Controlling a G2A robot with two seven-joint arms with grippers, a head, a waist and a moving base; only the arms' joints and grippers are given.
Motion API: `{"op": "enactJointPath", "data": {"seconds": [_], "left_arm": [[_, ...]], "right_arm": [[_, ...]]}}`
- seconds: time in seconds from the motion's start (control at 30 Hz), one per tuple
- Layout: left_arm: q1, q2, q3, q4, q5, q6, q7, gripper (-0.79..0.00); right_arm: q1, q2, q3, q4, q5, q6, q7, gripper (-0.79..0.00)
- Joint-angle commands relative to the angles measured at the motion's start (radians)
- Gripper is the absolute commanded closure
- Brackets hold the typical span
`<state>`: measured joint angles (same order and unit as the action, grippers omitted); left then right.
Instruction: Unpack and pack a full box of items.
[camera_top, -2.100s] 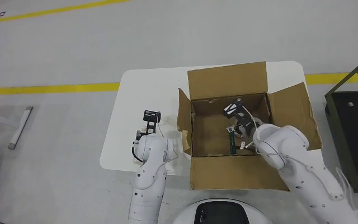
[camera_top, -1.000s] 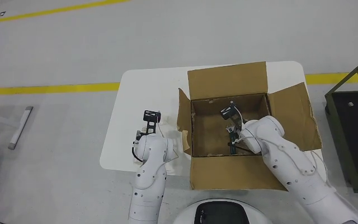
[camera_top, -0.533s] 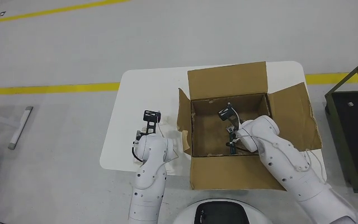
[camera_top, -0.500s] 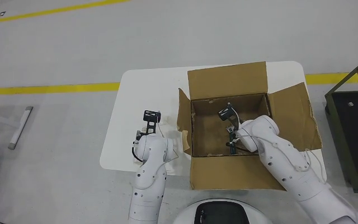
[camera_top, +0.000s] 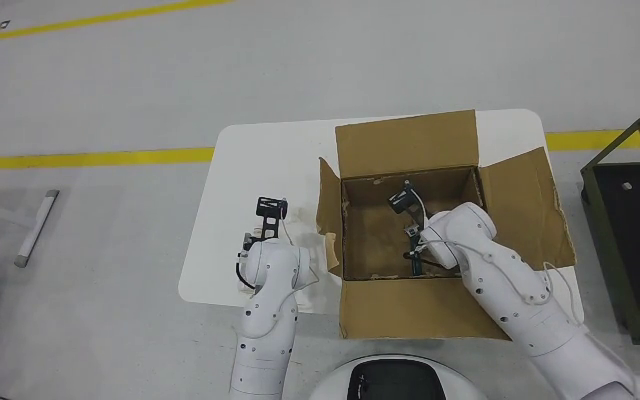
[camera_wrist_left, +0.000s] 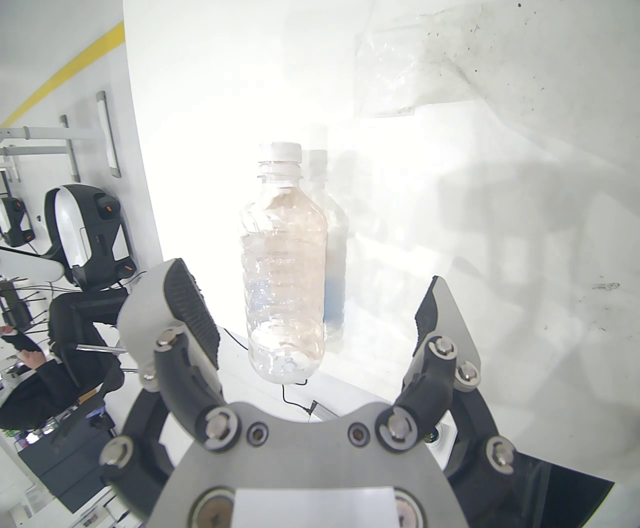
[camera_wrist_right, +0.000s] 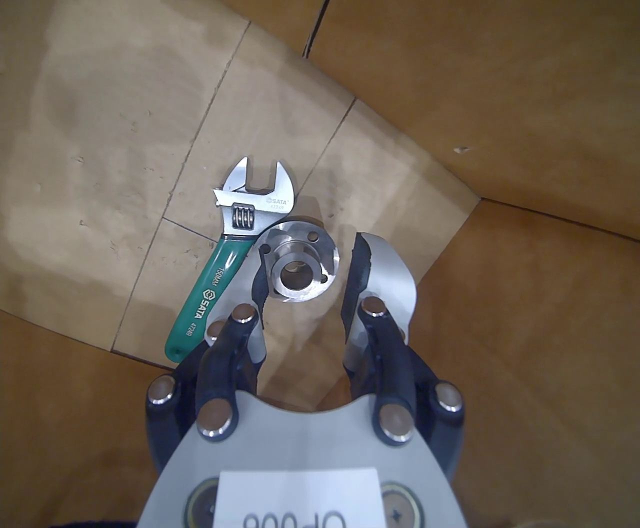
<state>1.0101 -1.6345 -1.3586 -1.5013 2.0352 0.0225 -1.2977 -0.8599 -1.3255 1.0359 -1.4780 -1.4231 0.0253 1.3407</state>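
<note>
An open cardboard box (camera_top: 405, 142) stands on the right half of the white table (camera_top: 262, 160). My right gripper (camera_wrist_right: 310, 275) is down inside it, open, with its fingers on either side of a round metal flange (camera_wrist_right: 300, 267) that lies on the box floor. One pad touches or nearly touches the flange; the other stands apart. A green-handled adjustable wrench (camera_wrist_right: 225, 260) lies right beside the flange, also seen as a wrench (camera_top: 412, 258) from above. My left gripper (camera_wrist_left: 315, 310) hangs open over the table, with a clear plastic bottle (camera_wrist_left: 282, 260) lying just beyond its fingers.
A clear plastic bag (camera_wrist_left: 400, 75) lies on the table beyond the bottle. The box walls hem in the right gripper. A dark green bin (camera_top: 612, 230) stands off the table's right edge. A grey bar (camera_top: 35, 228) lies on the floor.
The right arm has swung from the box's back right toward its middle and lowered over the wrench and flange. The left arm has kept still.
</note>
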Motion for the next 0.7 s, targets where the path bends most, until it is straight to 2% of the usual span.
{"op": "enactJointPath", "data": {"seconds": [0.0, 0.43, 0.53, 0.57, 0.6, 0.63, 0.67], "left_arm": [[0.000, 0.000, 0.000, 0.000, 0.000, 0.000, 0.000, -0.785], [0.000, 0.000, 0.000, 0.000, 0.000, 0.000, 0.000, -0.785], [0.000, 0.000, 0.000, 0.000, 0.000, 0.000, 0.000, -0.785], [0.000, 0.000, 0.000, 0.000, 0.000, 0.000, 0.000, -0.785], [0.000, 0.000, 0.000, 0.000, 0.000, 0.000, 0.000, -0.785], [0.000, 0.000, 0.000, 0.000, 0.000, 0.000, 0.000, -0.785], [0.000, 0.000, 0.000, 0.000, 0.000, 0.000, 0.000, -0.785]], "right_arm": [[0.001, -0.002, -0.001, 0.014, 0.003, -0.001, -0.005, -0.372], [0.010, -0.014, -0.004, 0.058, 0.012, -0.004, -0.013, -0.348], [0.011, -0.016, -0.006, 0.060, 0.008, -0.003, -0.012, -0.246], [0.011, -0.017, -0.007, 0.062, 0.009, -0.005, -0.011, -0.237], [0.011, -0.018, -0.007, 0.065, 0.009, -0.005, -0.013, -0.154], [0.011, -0.019, -0.008, 0.068, 0.009, -0.005, -0.014, -0.123], [0.012, -0.020, -0.008, 0.071, 0.010, -0.005, -0.015, -0.055]]}}
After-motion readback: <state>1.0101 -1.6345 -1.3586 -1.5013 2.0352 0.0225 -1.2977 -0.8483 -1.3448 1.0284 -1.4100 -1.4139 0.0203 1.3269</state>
